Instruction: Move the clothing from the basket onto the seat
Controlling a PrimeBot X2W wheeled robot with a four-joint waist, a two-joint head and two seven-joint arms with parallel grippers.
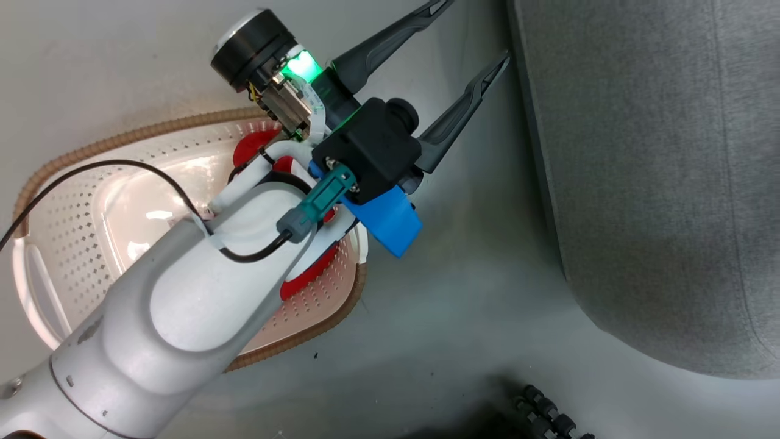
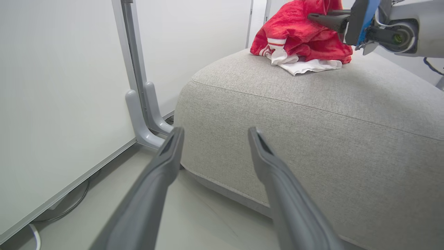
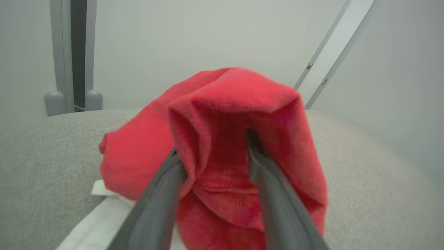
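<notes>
hidden / unclear: in the head view the pale left forearm point(image 1: 201, 292) covers the middle of the basket point(image 1: 122, 141). red fabric point(image 1: 308, 277) shows past the forearm in scraps; its shape can't be made out. the basket's near side is partly covered by the forearm. a dark ribbed object point(image 1: 548, 414) at the bottom edge is cut off, identity unclear. in the right wrist view the tips of the right gripper point(image 3: 213, 146) are buried in folds of cloth.

edges / room: bare grey floor point(image 1: 457, 292) runs between the basket and the seat point(image 1: 658, 183). the seat's rounded side faces the basket. the left wrist view shows a white wall panel point(image 2: 52, 86) and a grey post foot point(image 2: 145, 114) just beside the seat's corner. much of the seat top is bare.

clothing vs grippers: the clothing point(image 2: 298, 34) lies heaped on top of the seat point(image 2: 277, 104), red over white trim. the right gripper point(image 2: 312, 16) touches its upper side. up close, its fingers stand parted with a loose red fold point(image 3: 236, 93) sagging between and around them (not squeezed flat). the left gripper point(image 1: 473, 32) is spread wide and holds nothing. it hangs over the floor near the seat's edge, well apart from the heap, pointing at the seat's side point(image 2: 215, 131).
</notes>
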